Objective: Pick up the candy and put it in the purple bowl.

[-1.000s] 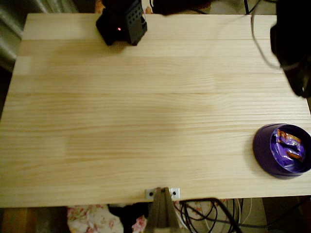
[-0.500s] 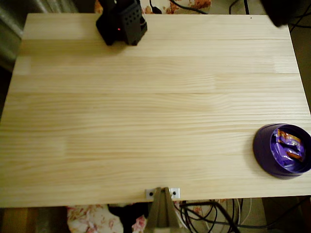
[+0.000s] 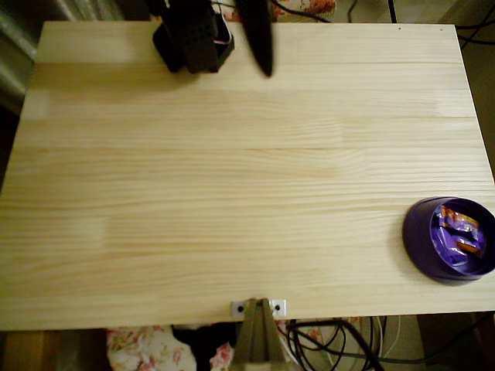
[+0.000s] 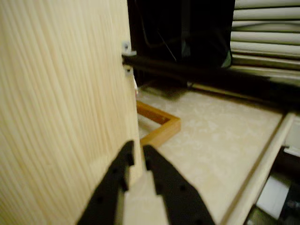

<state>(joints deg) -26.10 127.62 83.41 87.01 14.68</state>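
The purple bowl [image 3: 418, 232] stands at the table's right edge near the front in the overhead view. Candy [image 3: 458, 233] in shiny purple wrapping with orange patches lies inside it. My gripper [image 3: 265, 68] hangs over the back of the table, far from the bowl, as one dark pointed shape. The wrist view shows my gripper [image 4: 138, 149] with its black fingers [image 4: 164, 183] nearly touching at the tips and nothing between them, above the table's edge.
The arm's black base [image 3: 193, 39] sits at the back left of the wooden table [image 3: 232, 178]. A metal bracket [image 3: 259, 308] is fixed to the front edge, with cables [image 3: 332, 344] below. A wooden frame [image 4: 161, 126] lies on the floor beside the table.
The arm has swung left along the table's back edge, from the back right corner to beside its base. The bowl and the candy in it have not moved.
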